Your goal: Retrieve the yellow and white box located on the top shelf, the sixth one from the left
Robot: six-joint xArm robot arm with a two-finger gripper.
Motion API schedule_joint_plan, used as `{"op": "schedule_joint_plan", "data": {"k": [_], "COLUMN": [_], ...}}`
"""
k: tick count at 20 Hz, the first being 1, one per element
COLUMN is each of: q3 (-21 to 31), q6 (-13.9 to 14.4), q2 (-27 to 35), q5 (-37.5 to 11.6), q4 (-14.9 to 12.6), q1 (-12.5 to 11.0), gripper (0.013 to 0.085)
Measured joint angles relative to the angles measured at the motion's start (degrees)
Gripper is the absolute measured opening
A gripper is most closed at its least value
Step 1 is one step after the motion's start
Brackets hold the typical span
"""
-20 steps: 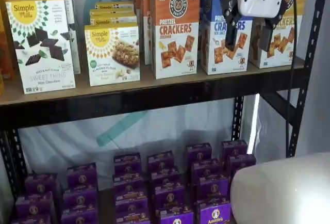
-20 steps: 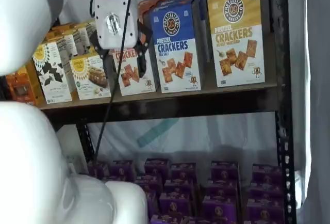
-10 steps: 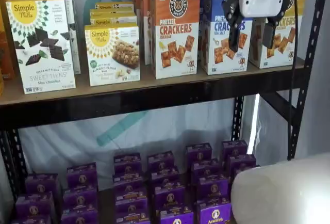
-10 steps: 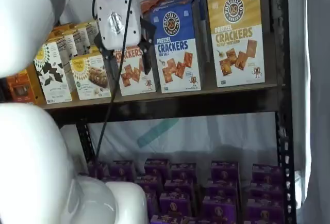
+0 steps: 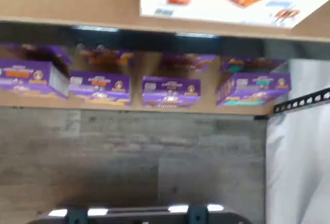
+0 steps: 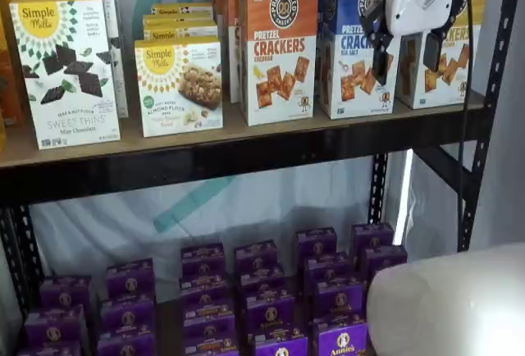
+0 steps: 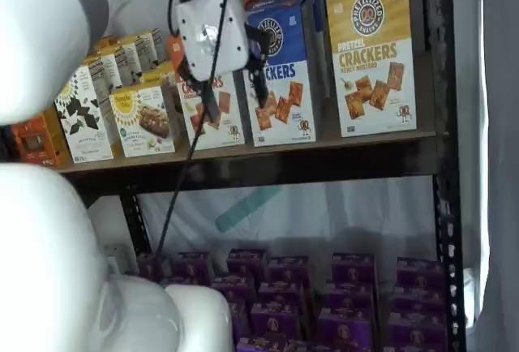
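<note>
Sliding rightward along the top shelf (image 7: pixel 324 145), my gripper (image 6: pixel 408 52), jaws wide and empty, nears the yellow and white box (image 7: pixel 371 52) at its right end.

Golden-yellow and white box (image 7: pixel 373 52).

The yellow and white box (image 7: pixel 372 52) stands upright at the right end of the top shelf (image 7: pixel 340 143). Golden-yellow above, white below, it pictures brown crackers.
</note>
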Motion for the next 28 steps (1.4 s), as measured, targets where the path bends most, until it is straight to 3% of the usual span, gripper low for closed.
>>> {"op": "schedule_joint_plan", "data": {"k": [6, 11, 17, 23, 28], "q3": [-0.05, -2.73, -6.05, -9.08, -10.98], "q6": [-6.92, -14.51, -21.53, -25.76, -27.35], "q2": [2.45, 6.13, 9.78, 12.72, 14.23], "q5": [-8.0, -11.75, -13.08, -13.43, -13.09], "q4": [-1.06, 0.7, 3.59, 5.77, 6.84], "q1": [-7.9, -16.22, -23.62, -28.07, -29.72], "gripper": [0.085, 0.085, 0.085, 0.085, 0.085]}}
